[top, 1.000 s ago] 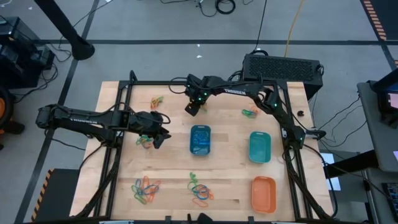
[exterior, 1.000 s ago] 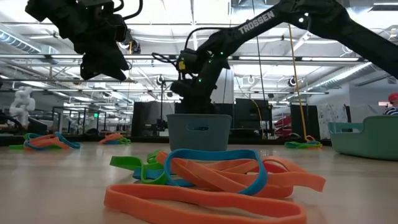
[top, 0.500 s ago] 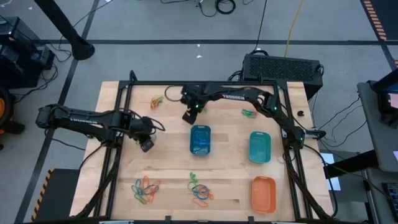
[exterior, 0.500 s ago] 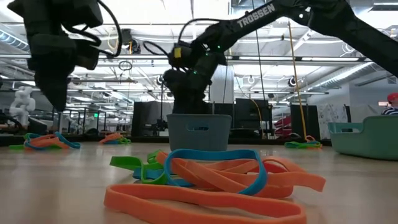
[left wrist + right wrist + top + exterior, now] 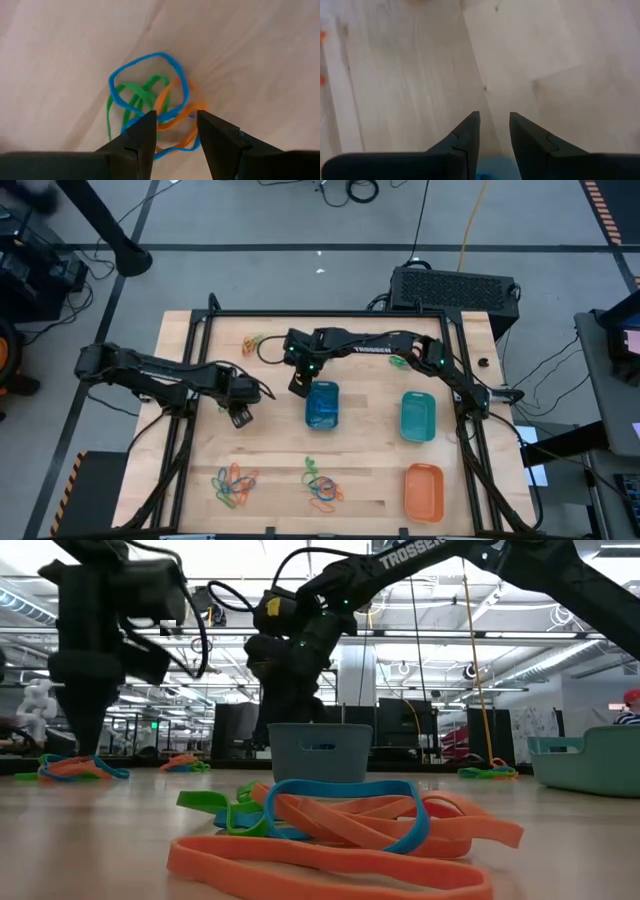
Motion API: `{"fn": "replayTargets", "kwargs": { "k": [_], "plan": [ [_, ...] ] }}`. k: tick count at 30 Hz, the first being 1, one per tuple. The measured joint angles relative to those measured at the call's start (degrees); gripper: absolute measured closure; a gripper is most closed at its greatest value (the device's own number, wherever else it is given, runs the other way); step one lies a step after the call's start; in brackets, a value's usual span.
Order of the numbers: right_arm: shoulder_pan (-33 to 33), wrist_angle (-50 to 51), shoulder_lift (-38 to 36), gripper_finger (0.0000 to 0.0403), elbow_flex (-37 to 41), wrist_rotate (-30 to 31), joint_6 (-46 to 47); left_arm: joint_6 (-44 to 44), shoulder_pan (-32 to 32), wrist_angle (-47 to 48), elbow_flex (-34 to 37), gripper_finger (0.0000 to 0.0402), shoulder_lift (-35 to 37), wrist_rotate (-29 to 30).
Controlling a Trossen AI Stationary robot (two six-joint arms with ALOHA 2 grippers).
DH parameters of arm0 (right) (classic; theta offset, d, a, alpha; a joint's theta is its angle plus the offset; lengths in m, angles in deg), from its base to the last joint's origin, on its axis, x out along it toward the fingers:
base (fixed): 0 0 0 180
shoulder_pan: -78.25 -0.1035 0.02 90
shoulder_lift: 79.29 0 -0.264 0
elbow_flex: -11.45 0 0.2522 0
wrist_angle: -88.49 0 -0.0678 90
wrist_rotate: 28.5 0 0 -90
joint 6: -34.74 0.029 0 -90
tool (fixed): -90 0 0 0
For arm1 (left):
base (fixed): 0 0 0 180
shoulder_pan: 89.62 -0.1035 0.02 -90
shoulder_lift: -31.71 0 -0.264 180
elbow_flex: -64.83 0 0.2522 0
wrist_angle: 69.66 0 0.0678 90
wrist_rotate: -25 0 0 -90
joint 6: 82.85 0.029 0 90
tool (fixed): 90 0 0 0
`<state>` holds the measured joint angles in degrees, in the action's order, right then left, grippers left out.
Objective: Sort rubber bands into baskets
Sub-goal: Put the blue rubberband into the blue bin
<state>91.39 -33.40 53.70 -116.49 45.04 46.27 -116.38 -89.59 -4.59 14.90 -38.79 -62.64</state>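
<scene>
Dark fingers of the left claw (image 5: 176, 131) were parted narrowly, nothing yet held, straddling a tangle of blue, green and orange rubber bands (image 5: 150, 97) on the wooden counter (image 5: 270, 440). Several loops could be pinched at once if the claw closed there, since the colours overlapped, and mixed bands might be carried off together. The right claw (image 5: 493, 131), slightly open and empty, was poised at the blue basket (image 5: 322, 404). The teal basket (image 5: 417, 416) and orange basket (image 5: 423, 489) stood well apart.
</scene>
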Motion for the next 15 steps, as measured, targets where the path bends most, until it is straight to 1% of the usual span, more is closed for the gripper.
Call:
{"fn": "replayTargets", "kwargs": {
  "k": [5, 10, 12, 15],
  "plan": [
    [-0.83, 2.15, 0.00, 0.0305, -0.01, 0.03, 0.92, 1.68, 0.00, -0.19, 0.00, 0.0253, -4.44, 0.64],
    [-1.29, 3.27, 0.00, 0.0305, 0.01, 0.03, 1.49, 3.89, 0.00, -1.12, 0.00, 0.0258, -4.92, 0.43],
    [-1.45, 3.56, 0.00, 0.0305, 0.01, 0.03, 1.58, 3.94, 0.00, -1.27, 0.00, 0.0274, -4.88, 0.27],
    [-1.70, 4.05, 0.00, 0.0305, 0.01, 0.07, 2.47, 3.97, 0.00, -1.29, 0.00, 0.0323, -4.84, 0.24]
  ]
}}
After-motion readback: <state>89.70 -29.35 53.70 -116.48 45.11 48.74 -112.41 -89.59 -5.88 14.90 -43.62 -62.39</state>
